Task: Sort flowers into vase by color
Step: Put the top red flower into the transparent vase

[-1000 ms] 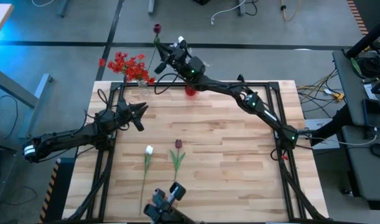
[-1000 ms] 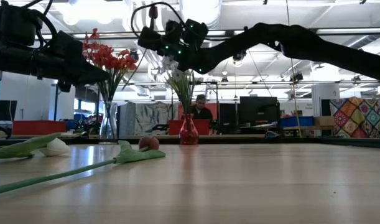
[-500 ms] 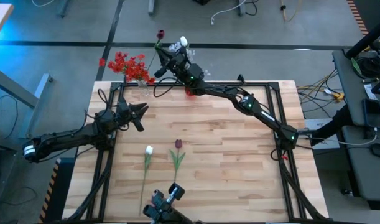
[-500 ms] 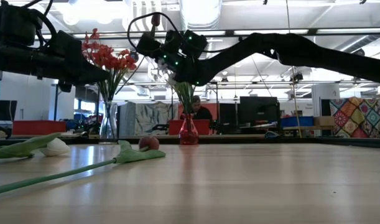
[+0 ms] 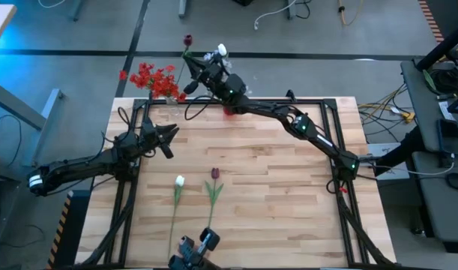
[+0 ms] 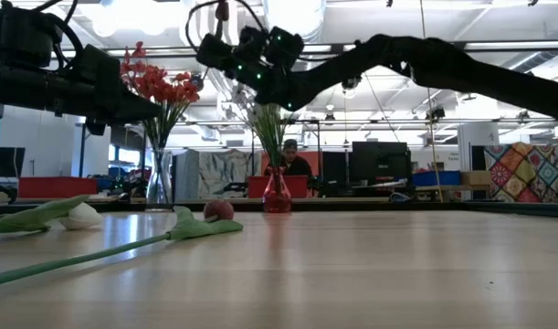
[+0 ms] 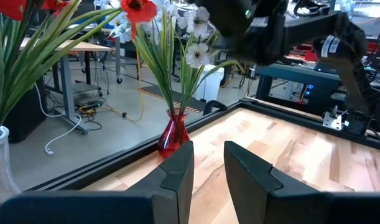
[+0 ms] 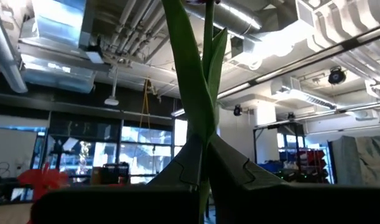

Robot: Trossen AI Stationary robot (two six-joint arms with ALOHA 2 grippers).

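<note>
My right gripper (image 5: 194, 75) (image 6: 215, 47) is over the table's far edge, between the two vases, shut on a dark red tulip (image 5: 187, 39) whose head (image 6: 222, 10) stands above it. A red vase (image 5: 229, 110) (image 6: 277, 192) (image 7: 173, 132) holds white and pale sprays. The clear vase (image 6: 158, 178) holds red flowers (image 5: 155, 78). A white bud (image 5: 180, 181) and a second dark red tulip (image 5: 214, 174) lie flat on the wood. My left gripper (image 5: 169, 135) (image 7: 208, 168) hovers open over the table's left part, pointing at the red vase. My right gripper pinches the tulip's green stem (image 8: 206, 144) between its two fingers, just below the long leaves (image 8: 191, 81). The fingers lie across the stem. The tulip is lifted clear and stands roughly upright, its head above the gripper.
Black frame rails (image 5: 288, 100) run around the table's edges. The middle and right of the wooden top (image 5: 288, 180) are bare. In the low view a person (image 6: 290, 157) sits in the room behind the red vase.
My right gripper, still shut on the tulip, dipped a little and then rose again over the far edge, and the tulip's head now stands about as high as before. The left arm has kept still.
</note>
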